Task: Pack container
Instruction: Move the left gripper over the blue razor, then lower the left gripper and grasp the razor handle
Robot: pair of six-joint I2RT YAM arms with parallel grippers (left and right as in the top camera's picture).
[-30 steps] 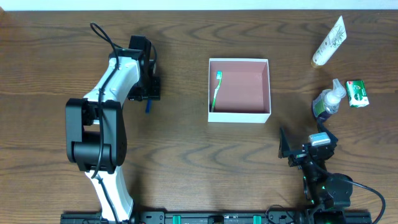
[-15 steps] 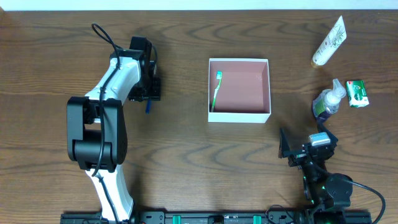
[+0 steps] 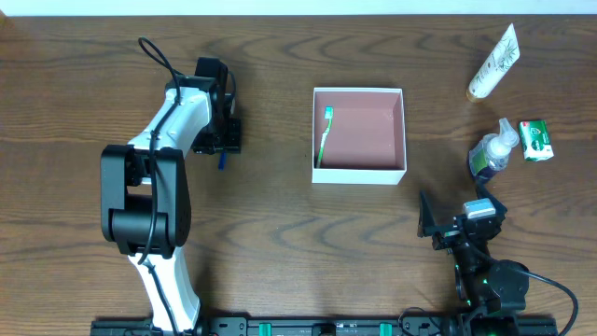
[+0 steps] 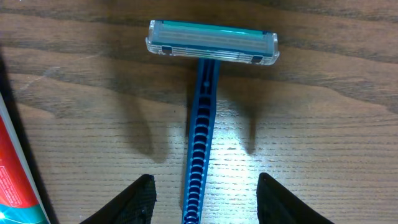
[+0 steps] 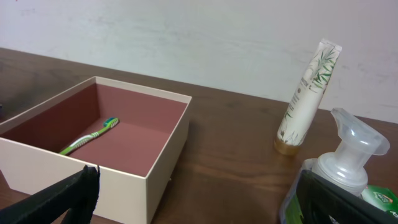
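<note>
The container [image 3: 359, 174], a shallow white box with a pink floor, sits at the table's middle with a green toothbrush [image 3: 325, 135] along its left wall. Left of it, my left gripper [image 3: 220, 140] is low over a blue razor [image 4: 200, 124]. Its jaws stand open on either side of the handle without touching it. The razor's head [image 4: 212, 42] points away from the fingers [image 4: 137, 202]. My right gripper [image 3: 457, 215] rests wide open near the front right, holding nothing. It faces the container [image 5: 124, 180] and the toothbrush [image 5: 87, 138].
A cream tube [image 3: 492, 63] stands at the back right. A clear pump bottle [image 3: 492, 149] and a green soap box [image 3: 535, 140] stand just beyond my right gripper. A red and white object [image 4: 15, 180] lies beside the razor.
</note>
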